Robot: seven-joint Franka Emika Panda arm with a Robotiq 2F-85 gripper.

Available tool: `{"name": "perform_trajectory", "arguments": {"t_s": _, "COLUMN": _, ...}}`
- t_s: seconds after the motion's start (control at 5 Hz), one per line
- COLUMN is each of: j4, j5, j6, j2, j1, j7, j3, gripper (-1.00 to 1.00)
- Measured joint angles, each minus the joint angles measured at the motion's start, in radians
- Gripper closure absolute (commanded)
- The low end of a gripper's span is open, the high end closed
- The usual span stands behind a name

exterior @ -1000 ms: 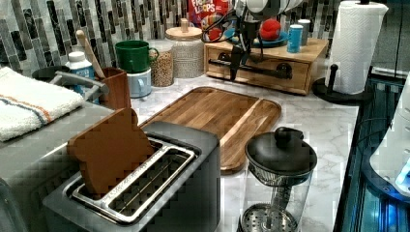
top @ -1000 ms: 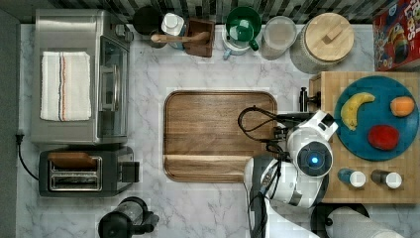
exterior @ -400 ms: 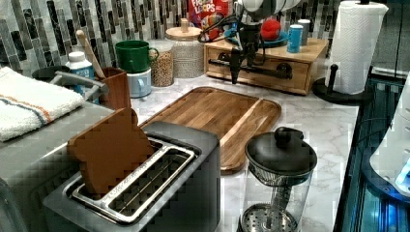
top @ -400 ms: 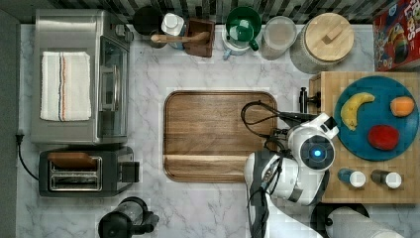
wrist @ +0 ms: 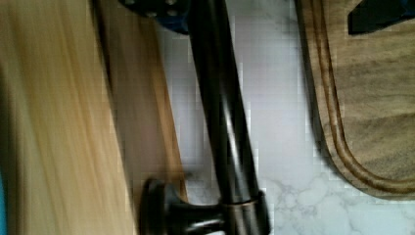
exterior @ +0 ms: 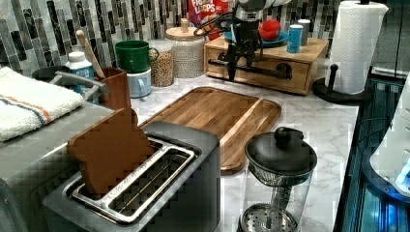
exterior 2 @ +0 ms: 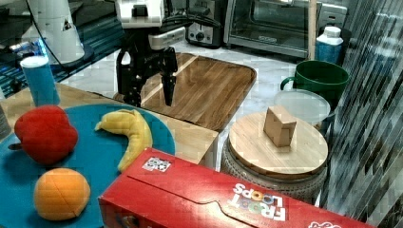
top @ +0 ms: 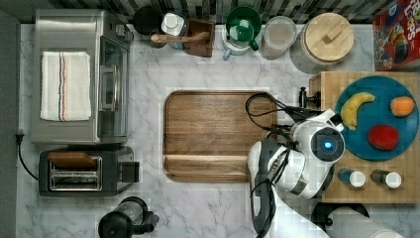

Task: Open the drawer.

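gripper [exterior: 234,62]: fingers spread apart, empty
handle [wrist: 222,122]: between and just above the fingertips, its length running across the gap
drawer [exterior: 261,72]: shut

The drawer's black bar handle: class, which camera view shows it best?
The left view: the whole handle spans the drawer front, the open gripper straddling it. The wrist view gives a close section; the top view just one end.
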Motion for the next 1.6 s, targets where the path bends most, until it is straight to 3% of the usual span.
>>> {"name": "perform_trajectory", "arguments": {"t_s": 0.4, "j4": 0.031, "j5": 0.055, "j6": -0.109, "j2": 0.003, "j1": -0.015, "j7": -0.007, "j3": 0.082, "gripper": -1.00}}
{"name": "perform_trajectory", "arguments": {"t_s": 0.6, "j4": 0.053, "j5": 0.054, "j6": -0.213, "j2": 0.004, "j1": -0.032, "j7": 0.023, "j3": 0.183, "gripper": -1.00}}
{"name": "perform_trajectory", "arguments": {"t_s": 1.2, "j4": 0.059, "j5": 0.049, "j6": -0.282, "j2": 0.003, "j1": 0.060, "j7": 0.139, "j3": 0.306, "gripper": -1.00}}
{"name": "perform_trajectory", "arguments": {"t_s": 1.6, "j4": 0.053, "j5": 0.049, "j6": -0.254, "j2": 0.003, "j1": 0.119, "j7": 0.238, "j3": 0.235, "gripper": -1.00}}
